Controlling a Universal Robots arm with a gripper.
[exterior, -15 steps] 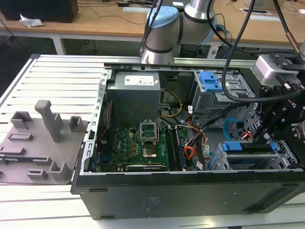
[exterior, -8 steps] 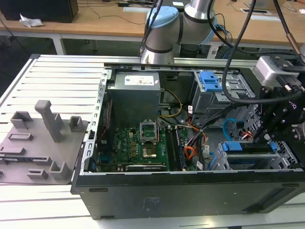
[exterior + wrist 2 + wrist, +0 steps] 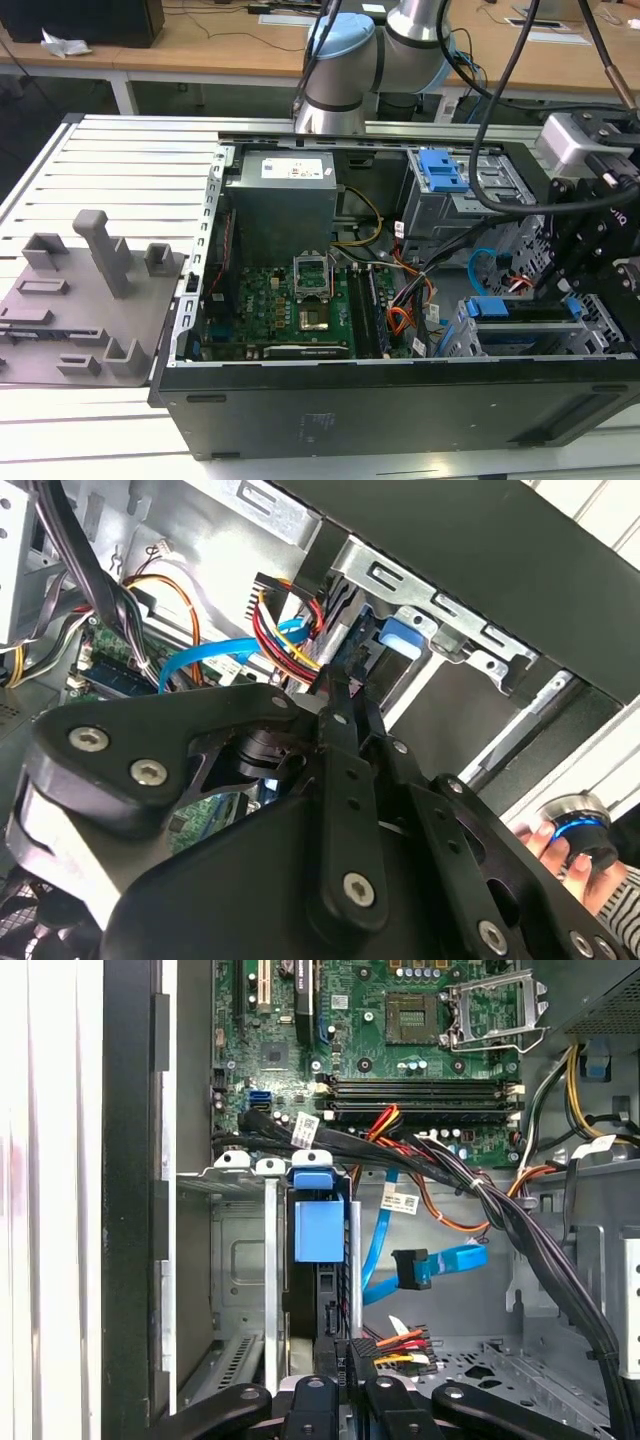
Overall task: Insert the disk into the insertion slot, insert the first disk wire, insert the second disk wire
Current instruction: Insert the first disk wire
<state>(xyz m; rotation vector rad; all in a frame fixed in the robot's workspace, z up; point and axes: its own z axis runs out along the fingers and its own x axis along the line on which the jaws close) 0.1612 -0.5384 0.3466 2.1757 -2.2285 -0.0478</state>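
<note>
The disk (image 3: pixel 320 1230), with its bright blue carrier (image 3: pixel 510 308), sits edge-on inside the insertion slot (image 3: pixel 240 1260), a grey metal cage (image 3: pixel 468 338) at the case's front corner on the exterior view's right. My gripper (image 3: pixel 350 1360) hangs right over the disk's end and is shut on the first disk wire (image 3: pixel 398 1340), a black connector with red, yellow, orange and black leads (image 3: pixel 285 615). The second disk wire (image 3: pixel 420 1265), a flat light-blue cable with a dark connector, lies loose beside the cage (image 3: pixel 482 262). In the exterior view my gripper (image 3: pixel 560 285) is above the cage.
A thick black cable bundle (image 3: pixel 480 1195) crosses just past the cage. The motherboard (image 3: pixel 290 300) and power supply (image 3: pixel 280 205) fill the left half of the case in the exterior view. A taller cage with a blue latch (image 3: pixel 440 170) stands behind. A person's hand (image 3: pixel 560 852) holds a knob outside the case.
</note>
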